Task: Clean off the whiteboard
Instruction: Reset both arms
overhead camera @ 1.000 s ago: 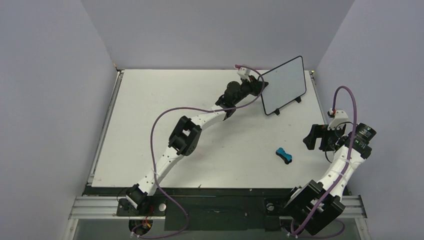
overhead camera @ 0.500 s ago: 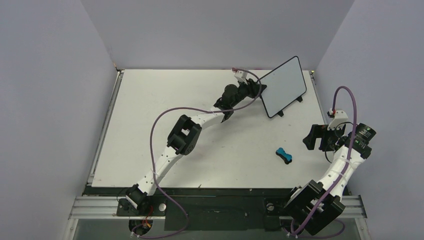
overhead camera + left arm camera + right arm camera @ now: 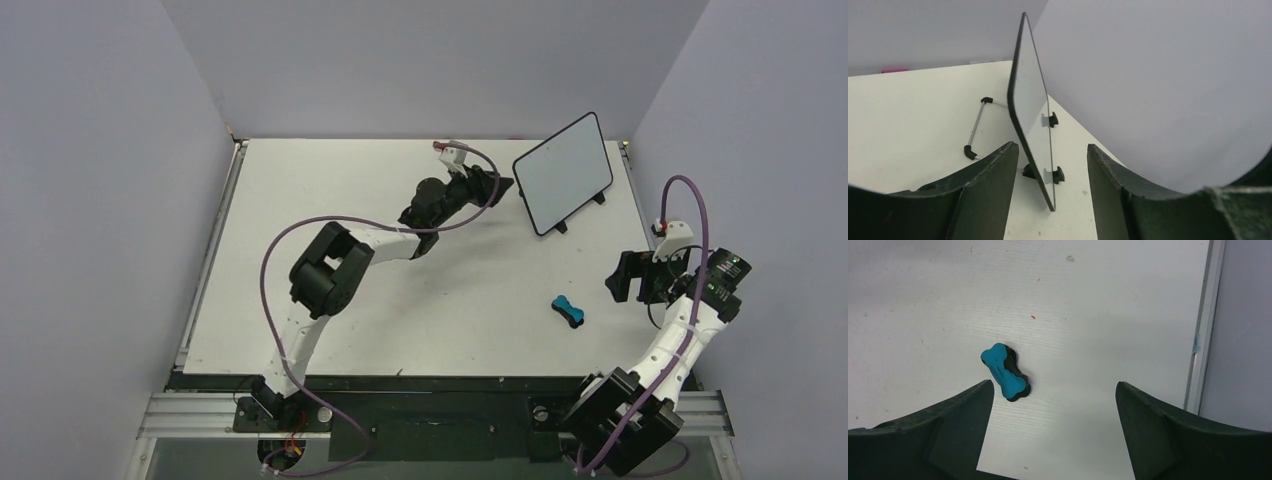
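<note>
The whiteboard (image 3: 563, 172) stands tilted on its wire stand (image 3: 976, 125) at the back right of the table, and its face looks blank. In the left wrist view the whiteboard (image 3: 1031, 97) shows edge-on beyond the fingertips. My left gripper (image 3: 500, 184) is open, a short way left of the board's left edge and apart from it, holding nothing. The left gripper (image 3: 1050, 152) frames the board's lower corner. A blue bone-shaped eraser (image 3: 568, 310) lies on the table. My right gripper (image 3: 620, 276) hovers open just right of it; the eraser (image 3: 1004, 371) sits by the left finger of the right gripper (image 3: 1053, 387).
Grey walls close in the white table (image 3: 330, 250) at the back and both sides. A metal rail (image 3: 1203, 325) runs along the table's right edge, close to the right gripper. The stand's black feet (image 3: 1050, 120) rest near the back right corner.
The left gripper opened, let go of the whiteboard's left edge and drew back to the left. The board settled slightly on its stand. The right arm barely moved.
</note>
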### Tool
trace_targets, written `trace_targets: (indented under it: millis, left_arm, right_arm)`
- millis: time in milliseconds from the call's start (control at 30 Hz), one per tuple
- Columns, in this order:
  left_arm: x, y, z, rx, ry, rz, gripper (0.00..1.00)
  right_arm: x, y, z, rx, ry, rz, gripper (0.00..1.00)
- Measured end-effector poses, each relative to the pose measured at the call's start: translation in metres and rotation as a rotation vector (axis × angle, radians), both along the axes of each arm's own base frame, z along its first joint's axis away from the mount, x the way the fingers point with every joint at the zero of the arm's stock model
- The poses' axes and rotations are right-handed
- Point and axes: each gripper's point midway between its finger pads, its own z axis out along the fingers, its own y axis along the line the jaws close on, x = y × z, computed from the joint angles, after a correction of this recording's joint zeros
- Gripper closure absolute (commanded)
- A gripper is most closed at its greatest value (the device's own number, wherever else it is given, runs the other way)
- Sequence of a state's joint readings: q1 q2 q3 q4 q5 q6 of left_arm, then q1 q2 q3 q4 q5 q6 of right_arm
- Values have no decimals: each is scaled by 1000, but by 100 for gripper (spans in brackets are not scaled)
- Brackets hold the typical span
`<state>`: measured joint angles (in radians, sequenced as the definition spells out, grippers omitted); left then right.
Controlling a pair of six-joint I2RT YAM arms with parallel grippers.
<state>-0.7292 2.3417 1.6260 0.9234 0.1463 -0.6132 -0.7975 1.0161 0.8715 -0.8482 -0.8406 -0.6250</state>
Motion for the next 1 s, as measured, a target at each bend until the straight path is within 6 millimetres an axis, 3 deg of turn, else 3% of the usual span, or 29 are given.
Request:
trace_targets:
  millis: [133,233,333,467,533,567,667,767,867,1000]
  left_arm:
    - [-36,30,25,6,-19,-19,47]
    - [-71,67,38,36,-18,-40,46]
    - [-88,132,51,84,30,-25,45]
    - [-75,252,98,110,65,174,45]
    - [-84,304,127,114,47,286,43]
    - [-95,320,140,119,30,319,42]
    - [-131,343,168,148,-34,367,35]
    - [-152,357,165,216,-28,404,28]
    - [-162,367,146,288,26,436,18]
    - [-178,383,94,365,105,491,16]
  right_arm:
    - [-1,4,4,-25,-14,25,13]
    - [-2,11,7,-42,-23,50,13]
    - [-2,20,13,-77,-46,90,13]
    - [-1,39,25,-136,-82,155,13]
    - [2,50,32,-165,-96,192,13]
    - [4,56,36,-177,-105,209,13]
    - [8,65,50,-201,-136,222,12]
    - [13,61,62,-206,-163,176,12]
    - [18,57,64,-190,-163,138,13]
    - [24,52,61,-168,-152,98,13]
